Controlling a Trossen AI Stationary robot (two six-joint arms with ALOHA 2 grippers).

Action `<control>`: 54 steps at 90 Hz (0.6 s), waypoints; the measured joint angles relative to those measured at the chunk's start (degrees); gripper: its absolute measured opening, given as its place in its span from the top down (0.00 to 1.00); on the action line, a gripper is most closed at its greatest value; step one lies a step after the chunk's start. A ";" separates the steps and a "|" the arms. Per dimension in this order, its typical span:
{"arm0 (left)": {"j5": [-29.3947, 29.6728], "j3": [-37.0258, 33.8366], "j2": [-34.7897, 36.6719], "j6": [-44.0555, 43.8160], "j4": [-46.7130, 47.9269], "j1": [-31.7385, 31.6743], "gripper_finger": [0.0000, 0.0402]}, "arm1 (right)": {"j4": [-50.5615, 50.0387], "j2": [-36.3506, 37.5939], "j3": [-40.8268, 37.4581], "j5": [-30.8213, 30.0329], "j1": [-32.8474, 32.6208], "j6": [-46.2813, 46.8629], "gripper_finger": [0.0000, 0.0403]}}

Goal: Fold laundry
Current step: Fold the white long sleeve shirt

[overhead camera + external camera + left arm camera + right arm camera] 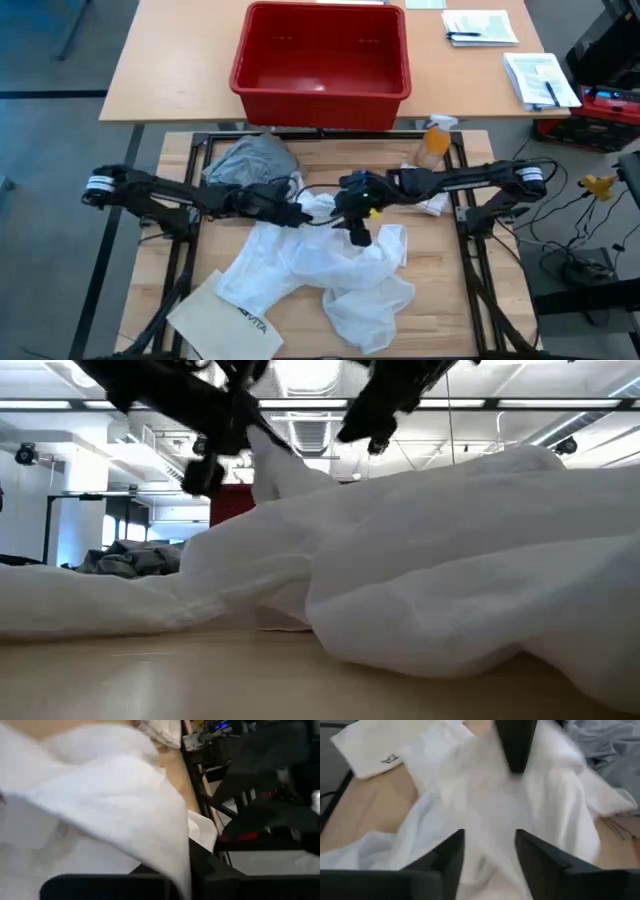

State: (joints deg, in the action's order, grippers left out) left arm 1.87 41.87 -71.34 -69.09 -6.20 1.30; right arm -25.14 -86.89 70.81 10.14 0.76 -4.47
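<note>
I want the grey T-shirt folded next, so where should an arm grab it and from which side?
Probably the grey T-shirt's edge facing the table's middle, approached from above by the left gripper, which is nearest. It lies bunched in a mound at the table's far left corner, apart from the white shirt, so loose outer folds look easiest to pinch.

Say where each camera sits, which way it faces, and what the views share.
High: overhead, straight down; both arms meet over the white shirt.
Low: table height, level across; shirt fills it, arms above.
Left wrist: on left arm, facing shirt cloth.
Right wrist: on right arm, over the shirt, its open right gripper showing.
All four share the shirt.
</note>
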 joint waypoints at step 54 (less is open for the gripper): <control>2.02 0.34 20.22 7.01 4.75 0.00 1.00 | 13.94 2.53 -11.27 0.77 1.82 8.78 0.51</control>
State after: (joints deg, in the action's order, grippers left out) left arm 3.89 42.20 -51.11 -62.08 -1.45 1.30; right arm -11.20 -84.36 59.54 10.91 2.58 4.31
